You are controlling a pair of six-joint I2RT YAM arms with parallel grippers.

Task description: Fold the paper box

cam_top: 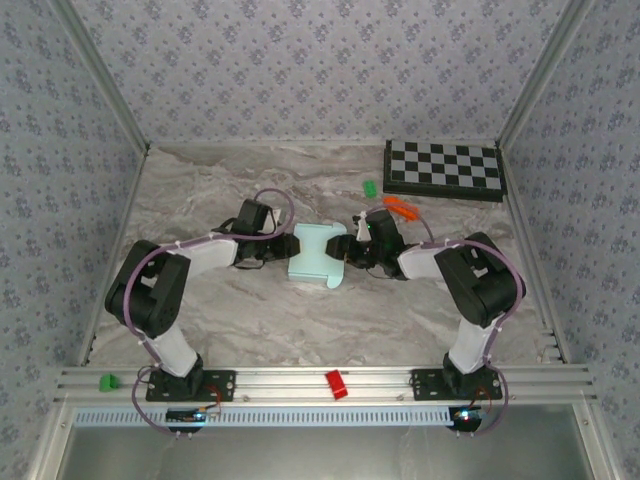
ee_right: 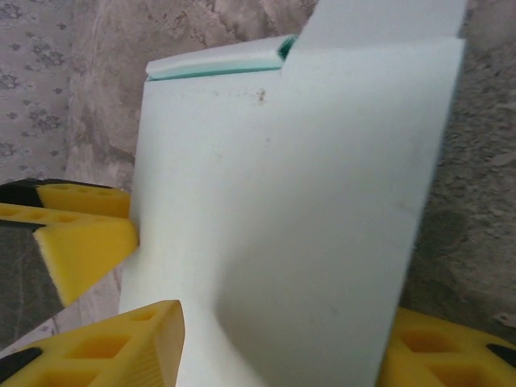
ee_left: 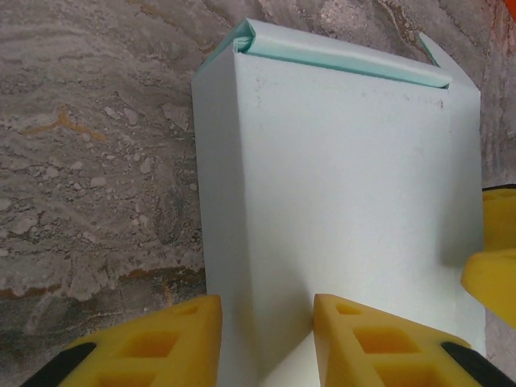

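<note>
Marbled grey-brown worktop (cam_top: 250,320), walled on three sides in patterned paper. Along the near edge, a metal rail (cam_top: 300,378) with both arm bases bolted on, a red clip (cam_top: 336,384) between them and a small green piece (cam_top: 105,381) at the left end. Beyond that, both arms bent inward toward mid-worktop.

At the middle, the paper box (cam_top: 315,255): pale turquoise card, partly folded, lying on the surface, with a doubled-over fold along its far edge in both wrist views. At its left side the left gripper (cam_top: 281,252), at its right side the right gripper (cam_top: 349,252), facing each other across it.

From the left wrist, yellow fingers (ee_left: 153,343) set apart on either side of a creased strip at the card's near end; clamped or merely straddling, cannot tell. From the right wrist, yellow fingers (ee_right: 113,347) set wider, the card passing between them; pinched or loose, cannot tell either. In each wrist view, a fingertip of the opposite gripper just beside the card's edge.

Farther back, right of centre, an orange object (cam_top: 400,208) and a small green block (cam_top: 370,187), both apart from the box. In the far right corner, a black-and-white checkerboard (cam_top: 445,168) lying flat near the back wall.
</note>
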